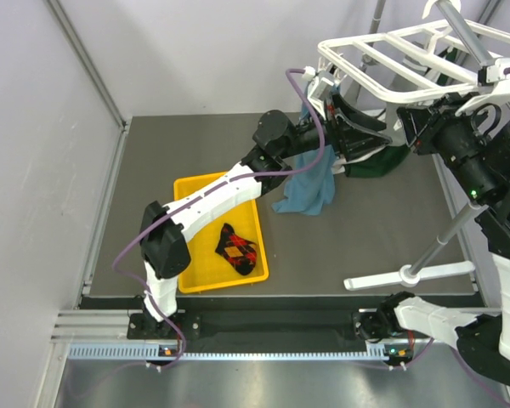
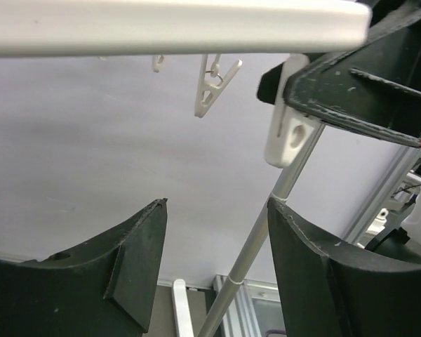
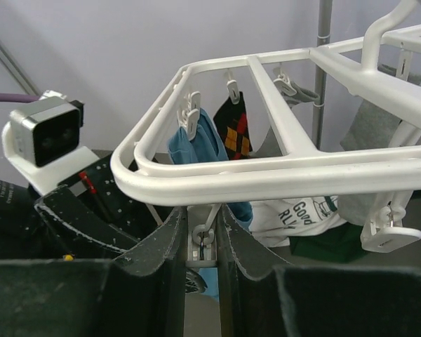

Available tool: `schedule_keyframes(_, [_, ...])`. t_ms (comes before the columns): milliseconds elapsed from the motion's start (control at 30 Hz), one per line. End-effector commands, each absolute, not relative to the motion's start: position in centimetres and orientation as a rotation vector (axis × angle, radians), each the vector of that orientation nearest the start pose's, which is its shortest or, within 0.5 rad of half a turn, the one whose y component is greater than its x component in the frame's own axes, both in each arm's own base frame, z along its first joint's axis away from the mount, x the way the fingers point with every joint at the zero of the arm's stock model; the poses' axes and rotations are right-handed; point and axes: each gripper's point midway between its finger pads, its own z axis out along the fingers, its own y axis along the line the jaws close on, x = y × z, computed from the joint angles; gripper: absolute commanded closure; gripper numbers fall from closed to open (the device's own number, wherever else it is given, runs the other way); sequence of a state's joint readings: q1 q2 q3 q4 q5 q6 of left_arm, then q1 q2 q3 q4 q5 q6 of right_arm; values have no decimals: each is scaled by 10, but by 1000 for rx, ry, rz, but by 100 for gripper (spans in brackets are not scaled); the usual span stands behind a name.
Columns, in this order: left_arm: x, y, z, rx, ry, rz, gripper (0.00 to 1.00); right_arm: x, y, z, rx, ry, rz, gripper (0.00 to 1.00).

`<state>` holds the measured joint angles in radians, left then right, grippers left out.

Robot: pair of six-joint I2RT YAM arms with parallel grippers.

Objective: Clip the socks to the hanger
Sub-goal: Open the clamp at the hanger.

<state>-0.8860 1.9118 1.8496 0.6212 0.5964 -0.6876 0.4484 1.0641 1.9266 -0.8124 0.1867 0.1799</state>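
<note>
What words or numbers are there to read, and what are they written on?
"Good", with "RLY" under it: on the white cloth hanging below the hanger. Both are partly hidden, so the rest cannot be read.
No other words, numbers or signs can be read in any view.

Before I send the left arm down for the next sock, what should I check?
1. left jaws open and empty: ok.
2. right jaws pinching the small white plastic clip: ok.
3. red, black and yellow argyle sock lying uncovered in the yellow plastic tray: ok.
4. blue fabric item clipped on the white plastic drying hanger: ok.
5. pinched clip free of fabric: cannot tell.
</note>
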Motion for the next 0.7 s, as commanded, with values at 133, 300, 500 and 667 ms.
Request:
schedule_keyframes(133, [225,-489,536,751,844,-1786,35,236,93,542,-79,1513,401,100])
schedule_keyframes(300, [210,-492,538,840,775,-1760,35,236,94,540,-83,1518,402,100])
schedule_keyframes(500, [216,-506,544,844,797,-1692,34,236,95,537,-86,1529,405,100])
schedule_keyframes(667, [220,-515,538,858,838,-1665,41,236,94,538,-83,1526,406,100])
